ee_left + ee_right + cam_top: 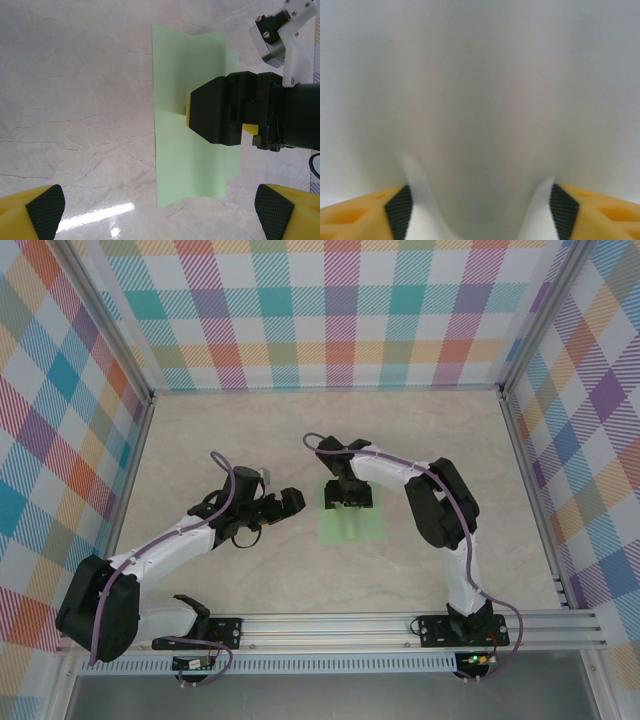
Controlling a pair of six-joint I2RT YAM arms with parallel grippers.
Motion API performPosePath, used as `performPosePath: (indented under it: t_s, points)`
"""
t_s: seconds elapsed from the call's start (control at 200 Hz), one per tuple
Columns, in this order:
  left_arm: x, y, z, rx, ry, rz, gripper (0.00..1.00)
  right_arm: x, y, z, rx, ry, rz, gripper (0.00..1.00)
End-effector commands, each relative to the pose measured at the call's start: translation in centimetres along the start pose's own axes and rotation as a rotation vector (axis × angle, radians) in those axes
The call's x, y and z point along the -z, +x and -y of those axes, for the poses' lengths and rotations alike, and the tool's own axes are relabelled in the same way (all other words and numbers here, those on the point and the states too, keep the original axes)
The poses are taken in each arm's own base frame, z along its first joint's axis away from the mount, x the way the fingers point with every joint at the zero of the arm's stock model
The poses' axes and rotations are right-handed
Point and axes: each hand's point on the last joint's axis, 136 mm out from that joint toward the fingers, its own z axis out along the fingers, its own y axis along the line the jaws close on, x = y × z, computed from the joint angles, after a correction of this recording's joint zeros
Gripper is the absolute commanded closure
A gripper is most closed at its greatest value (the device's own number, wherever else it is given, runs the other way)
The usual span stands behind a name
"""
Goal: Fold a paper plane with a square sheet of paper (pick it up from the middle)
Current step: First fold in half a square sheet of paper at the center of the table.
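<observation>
The square sheet of paper [356,526], pale green, lies on the marble table just right of centre. My right gripper [349,498] points straight down onto its far middle. In the right wrist view the paper [480,125] humps up between the fingertips [400,210], and the jaws stand apart on either side of the hump. From the left wrist the sheet [190,65] runs under that gripper's black housing [225,110]. My left gripper [290,502] hovers open just left of the sheet, with nothing between its fingers [45,207]. No paper plane is in view.
Checked walls on aluminium posts [150,410] close in the table at the back and both sides. A rail [330,625] carrying both arm bases runs along the near edge. Bare marble [230,430] lies around the sheet.
</observation>
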Motion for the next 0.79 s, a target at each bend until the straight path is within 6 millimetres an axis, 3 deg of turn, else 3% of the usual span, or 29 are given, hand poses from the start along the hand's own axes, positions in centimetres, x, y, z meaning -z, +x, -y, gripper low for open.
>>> performPosePath:
  t_s: [0.0, 0.31, 0.475, 0.665, 0.79]
  points:
    - [0.6, -0.3, 0.2, -0.013, 0.001, 0.016, 0.0, 1.0, 0.2, -0.3, 0.01, -0.015, -0.012, 0.39]
    - [1.3, -0.6, -0.7, 0.006, -0.048, 0.051, 0.0, 5.0, -0.3, -0.6, -0.021, -0.077, 0.052, 0.76]
    - [1.9, -0.5, -1.3, 0.044, -0.046, 0.066, 0.0, 7.2, 0.2, -2.1, -0.054, -0.209, 0.058, 0.78]
    - [1.8, -0.9, -1.4, 0.143, 0.046, 0.051, 0.0, 11.1, -0.1, -5.7, -0.114, -0.548, 0.075, 0.77]
    - [1.8, -1.2, -1.0, 0.187, 0.101, 0.034, 0.0, 12.0, -0.2, -7.1, -0.164, -0.738, 0.05, 0.76]
